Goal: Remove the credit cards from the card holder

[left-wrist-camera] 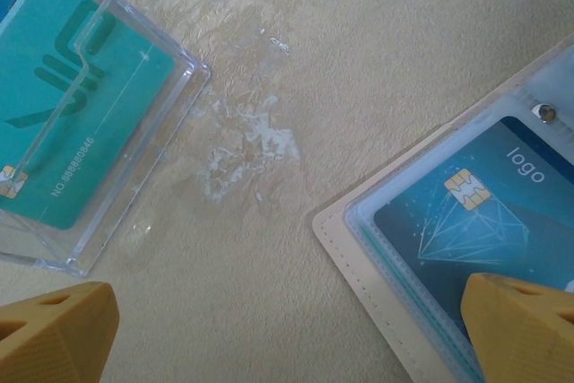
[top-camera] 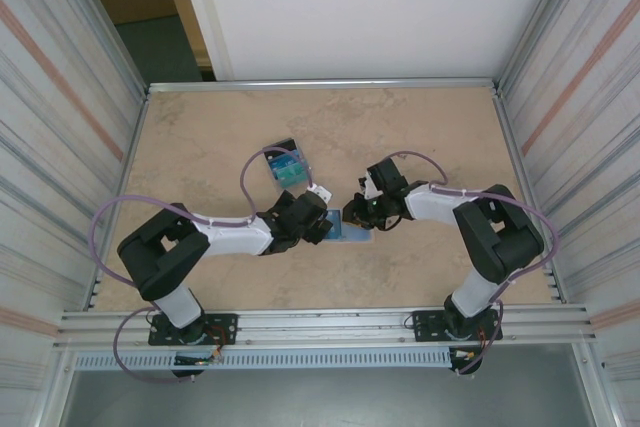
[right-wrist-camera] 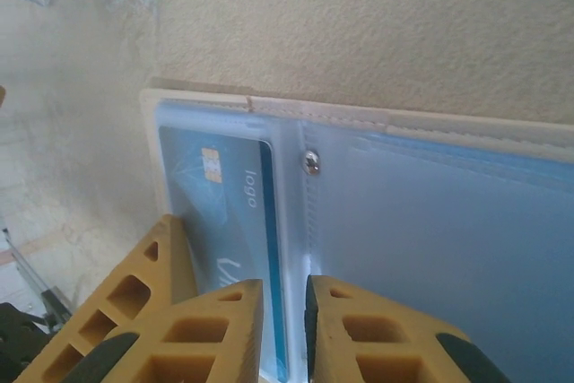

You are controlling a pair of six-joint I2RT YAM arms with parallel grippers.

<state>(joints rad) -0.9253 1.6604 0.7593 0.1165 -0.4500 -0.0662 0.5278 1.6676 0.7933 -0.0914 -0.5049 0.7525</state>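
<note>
The beige folding card holder with the pale blue plastic inner faces is lying open and flat on the beige marbled tabletop, right between the two arms. There's a dark blue credit card with a gold chip and "logo" printed on it, tucked in the holder's clear pocket, so that one isn't out yet. In the right wrist view that blue card sits in the pocket left of the holder's little metal snap, and the pale blue face on the other side of the snap looks bare.

The left gripper has its jaws spread wide. One yellow fingertip is off the holder over bare table, and the other is over the corner of the blue card, inside the holder's cream stitched edge. Can't tell if it's actually pressing down.

The right gripper comes at the holder from the opposite side, its yellow honeycomb fingers pulled almost together over the strip by the snap. Only a thin slit is left, and whether anything's pinched in it can't be made out.

Up and to the left of the holder, well apart from it, sits a clear plastic box with a teal-green credit card lying in it.
</note>
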